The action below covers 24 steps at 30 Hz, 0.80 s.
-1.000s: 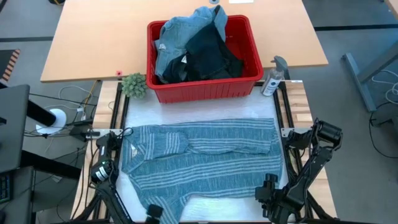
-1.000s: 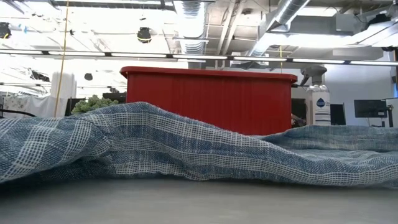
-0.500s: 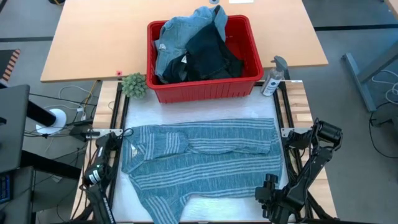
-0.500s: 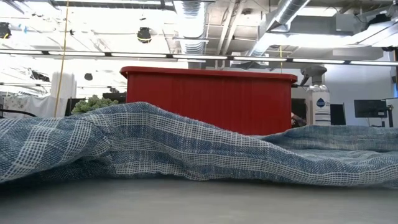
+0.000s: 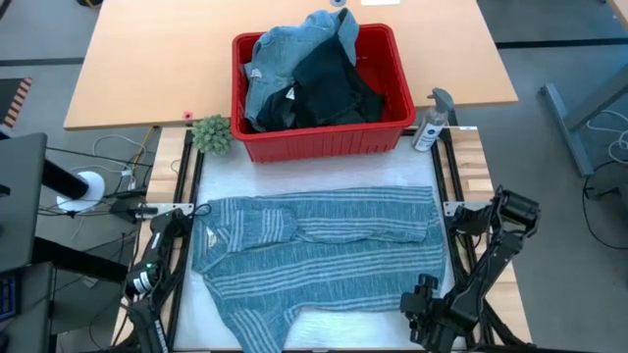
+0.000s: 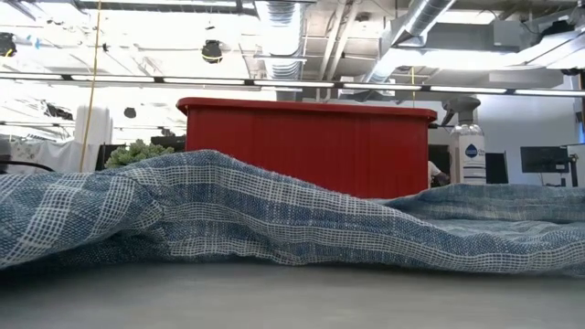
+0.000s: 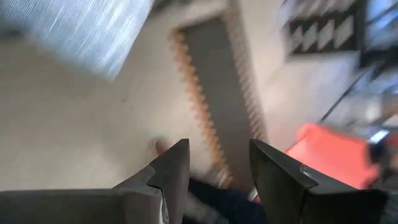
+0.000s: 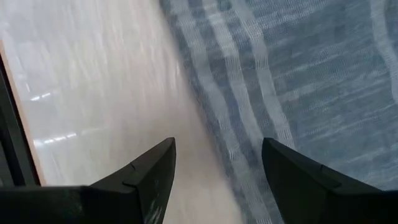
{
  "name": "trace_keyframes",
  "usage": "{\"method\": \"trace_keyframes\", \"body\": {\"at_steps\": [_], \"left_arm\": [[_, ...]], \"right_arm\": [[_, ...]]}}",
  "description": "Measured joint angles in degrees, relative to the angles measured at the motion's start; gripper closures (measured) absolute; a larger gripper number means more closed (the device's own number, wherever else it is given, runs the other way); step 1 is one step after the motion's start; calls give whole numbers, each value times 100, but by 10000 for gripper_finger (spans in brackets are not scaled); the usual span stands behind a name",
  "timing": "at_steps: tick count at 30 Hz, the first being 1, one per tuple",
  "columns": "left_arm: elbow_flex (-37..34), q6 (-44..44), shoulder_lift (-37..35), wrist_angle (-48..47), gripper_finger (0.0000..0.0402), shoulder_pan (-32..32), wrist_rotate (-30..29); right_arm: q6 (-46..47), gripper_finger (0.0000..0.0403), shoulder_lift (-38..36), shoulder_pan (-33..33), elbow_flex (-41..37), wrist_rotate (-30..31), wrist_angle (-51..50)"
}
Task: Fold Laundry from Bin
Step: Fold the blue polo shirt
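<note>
The shirt [image 5: 319, 255] lies spread flat across the white surface [image 5: 412, 176], blue-grey with thin white stripes, one sleeve folded over its chest and a narrower part trailing toward the near edge. At table height its woven cloth [image 6: 228, 215] rises in soft ridges. Behind it stands the red bin [image 5: 397, 59], heaped with a light blue denim piece [image 5: 285, 49] and dark garments [image 5: 334, 83]. The left end effector [image 7: 217, 165] is released, off the surface's near left corner. The right end effector [image 8: 217, 165] is released too, empty above the shirt's edge.
</note>
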Motion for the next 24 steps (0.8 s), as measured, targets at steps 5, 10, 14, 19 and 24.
{"method": "trace_keyframes", "body": {"at_steps": [5, 10, 14, 19, 24], "left_arm": [[0, 593, 17, 79, 248, 73, -1811], [0, 1229, 23, 32, 248, 261, -1961], [0, 1100, 24, -493, 254, 328, -2215], [0, 2293, 25, -1287, 264, 258, -1274], [35, 6840, 25, -644, 258, 296, 613]], "right_arm": [[142, 138, 0, -166, 0, -2, -3], [163, 138, 0, -305, 0, -1, -14], [162, 138, 0, -401, 0, 1, -9], [-4, 138, 0, -482, 0, 19, -13], [-336, 138, 0, -639, 0, -122, -5]]}}
